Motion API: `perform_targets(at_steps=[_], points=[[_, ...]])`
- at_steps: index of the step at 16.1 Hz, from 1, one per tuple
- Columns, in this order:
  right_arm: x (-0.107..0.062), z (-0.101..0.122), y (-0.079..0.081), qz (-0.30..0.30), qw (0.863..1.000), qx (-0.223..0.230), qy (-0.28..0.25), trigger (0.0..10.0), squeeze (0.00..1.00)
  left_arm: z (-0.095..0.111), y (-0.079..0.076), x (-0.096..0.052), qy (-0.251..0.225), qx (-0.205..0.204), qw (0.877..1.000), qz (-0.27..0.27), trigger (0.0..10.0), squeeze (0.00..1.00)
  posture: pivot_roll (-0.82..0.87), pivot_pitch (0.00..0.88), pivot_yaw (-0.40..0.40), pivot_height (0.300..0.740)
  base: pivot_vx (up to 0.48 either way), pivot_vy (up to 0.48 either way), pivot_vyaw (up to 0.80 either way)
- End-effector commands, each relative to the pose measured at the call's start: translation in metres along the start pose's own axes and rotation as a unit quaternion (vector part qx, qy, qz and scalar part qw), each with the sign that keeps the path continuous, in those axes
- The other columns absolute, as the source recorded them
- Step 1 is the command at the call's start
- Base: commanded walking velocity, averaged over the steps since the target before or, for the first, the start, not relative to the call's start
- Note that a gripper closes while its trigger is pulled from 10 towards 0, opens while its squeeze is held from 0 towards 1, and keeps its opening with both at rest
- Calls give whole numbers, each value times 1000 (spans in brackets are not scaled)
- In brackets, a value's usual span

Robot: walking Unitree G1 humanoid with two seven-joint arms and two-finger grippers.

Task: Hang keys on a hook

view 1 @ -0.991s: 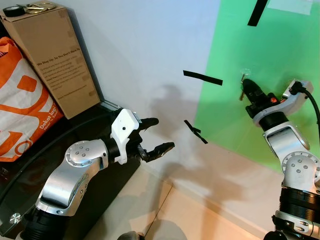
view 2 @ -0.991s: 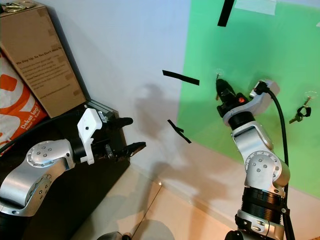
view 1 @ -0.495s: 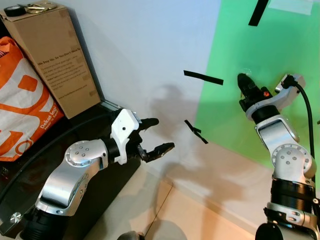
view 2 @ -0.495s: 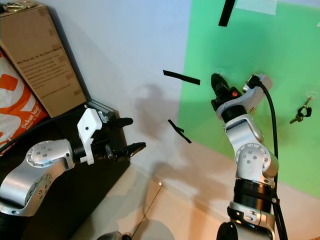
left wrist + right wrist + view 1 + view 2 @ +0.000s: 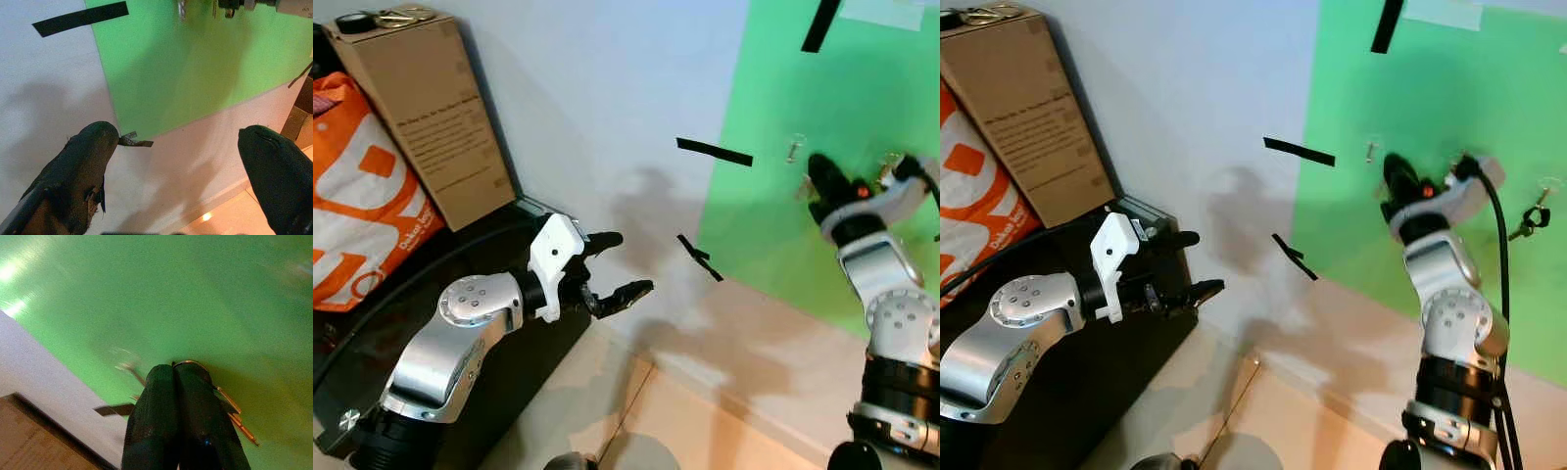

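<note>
Here the keys (image 5: 230, 406) sit pinched between the pressed-together fingers (image 5: 168, 421) of the right hand (image 5: 820, 172), their ring and blades poking out past the dark tips in the right wrist view. That hand is raised against the green panel (image 5: 862, 117) on the wall, its tips just beside a small clear hook (image 5: 794, 149) that stands at about ten o'clock from them; whether the keys touch the hook cannot be told. A second bunch of keys (image 5: 1528, 221) already hangs from another hook (image 5: 1549, 186) on the same panel, at three o'clock from the right hand and well apart from it. At nine o'clock from the first hook a strip of black tape (image 5: 714, 152) lies on the white wall (image 5: 607, 98), with a shorter crossed piece of tape (image 5: 699, 257) at about seven o'clock below it. The left hand (image 5: 619, 266) hovers lower, at about eight o'clock from the panel, its two fingers spread wide and holding nothing. Beyond it, at ten o'clock, a brown cardboard box (image 5: 426, 108) leans on the wall beside an orange bag (image 5: 357, 206), both resting on a dark glass bench (image 5: 372, 333).
</note>
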State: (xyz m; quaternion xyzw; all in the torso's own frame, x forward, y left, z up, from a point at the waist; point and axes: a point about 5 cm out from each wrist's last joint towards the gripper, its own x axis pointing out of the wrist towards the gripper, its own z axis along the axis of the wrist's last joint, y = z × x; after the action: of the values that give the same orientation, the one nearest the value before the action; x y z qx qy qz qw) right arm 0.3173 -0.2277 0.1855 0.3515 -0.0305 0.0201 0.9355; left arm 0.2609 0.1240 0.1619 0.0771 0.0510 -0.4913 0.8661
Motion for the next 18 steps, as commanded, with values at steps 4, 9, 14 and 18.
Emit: perform_targets(at_steps=[4,9,14,18], points=[[-6,-11,0,12,999,-24,44,10000,0,5,-1,2,-5,9,1000,-6,10000,0,-10,0,69,740,0,0,0],[-36,0,62,320,943,-49,79,10000,0,9,2,2,-9,18,1000,-4,10000,0,-21,0,69,740,0,0,0],[-66,0,93,493,858,-34,140,10000,0,21,1,6,-25,34,999,-15,10000,0,-25,0,61,740,0,0,0],[-72,3,98,527,837,-17,147,10000,0,21,-2,7,-27,32,999,-19,10000,0,-23,0,53,740,0,0,0]])
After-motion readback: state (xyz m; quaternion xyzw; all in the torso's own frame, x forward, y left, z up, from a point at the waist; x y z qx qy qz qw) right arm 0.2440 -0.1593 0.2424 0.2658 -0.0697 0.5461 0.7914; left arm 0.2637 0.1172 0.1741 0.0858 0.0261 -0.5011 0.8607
